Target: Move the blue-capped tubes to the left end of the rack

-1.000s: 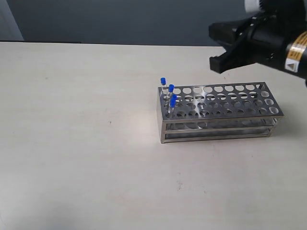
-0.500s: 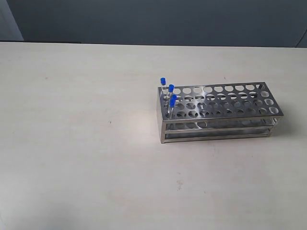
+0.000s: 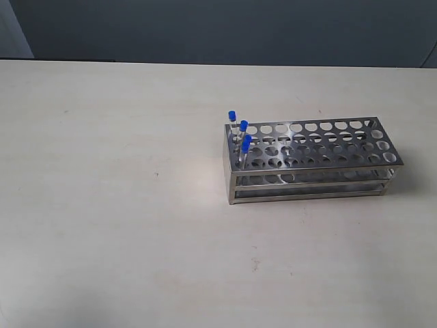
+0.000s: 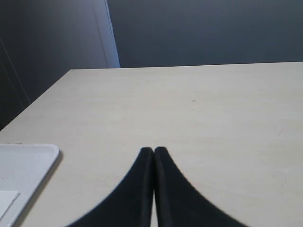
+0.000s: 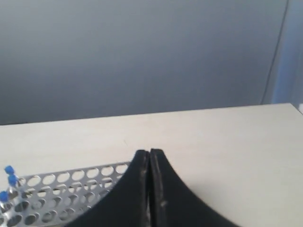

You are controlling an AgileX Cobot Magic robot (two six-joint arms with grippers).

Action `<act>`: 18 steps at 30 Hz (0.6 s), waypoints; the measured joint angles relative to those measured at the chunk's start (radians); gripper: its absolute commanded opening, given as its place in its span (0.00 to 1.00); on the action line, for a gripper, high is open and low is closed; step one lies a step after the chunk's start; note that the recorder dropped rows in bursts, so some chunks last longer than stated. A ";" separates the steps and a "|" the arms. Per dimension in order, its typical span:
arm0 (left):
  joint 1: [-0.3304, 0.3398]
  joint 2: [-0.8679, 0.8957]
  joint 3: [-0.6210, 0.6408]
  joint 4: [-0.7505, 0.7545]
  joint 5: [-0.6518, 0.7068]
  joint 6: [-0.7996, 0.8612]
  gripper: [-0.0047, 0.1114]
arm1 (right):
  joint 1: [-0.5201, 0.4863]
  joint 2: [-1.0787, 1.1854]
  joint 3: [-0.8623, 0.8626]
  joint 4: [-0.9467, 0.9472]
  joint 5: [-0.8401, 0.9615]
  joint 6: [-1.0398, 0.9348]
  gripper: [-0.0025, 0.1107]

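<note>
While its jaws sit pressed together on nothing, the right pincer (image 5: 149, 153) hangs over the bench (image 5: 213, 142), the steel test-tube rack (image 5: 61, 191) just ahead of its tips and three blue-capped tubes (image 5: 12, 179) at the rack's left end, farthest from it. The left pincer (image 4: 154, 151), equally closed and empty, has no rack in sight. The task looks complete; any withdrawal should clear the caps.

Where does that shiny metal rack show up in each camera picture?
Exterior: rack right of centre on the table.
Left wrist: not in it.
Right wrist: rack top plate beside the shut right gripper.
Shared landmark: blue-capped tubes at the rack's end.
</note>
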 measured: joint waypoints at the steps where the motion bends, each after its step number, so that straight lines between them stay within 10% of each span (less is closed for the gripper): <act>1: 0.000 0.000 0.000 0.000 0.000 0.000 0.04 | 0.000 -0.002 0.000 0.000 0.029 0.000 0.02; 8: 0.000 0.000 0.000 0.000 0.000 0.000 0.04 | 0.000 -0.004 0.062 -0.001 0.013 -0.055 0.02; 18: 0.000 0.000 0.000 0.000 0.000 0.000 0.04 | -0.002 -0.004 0.334 0.546 -0.518 -0.684 0.02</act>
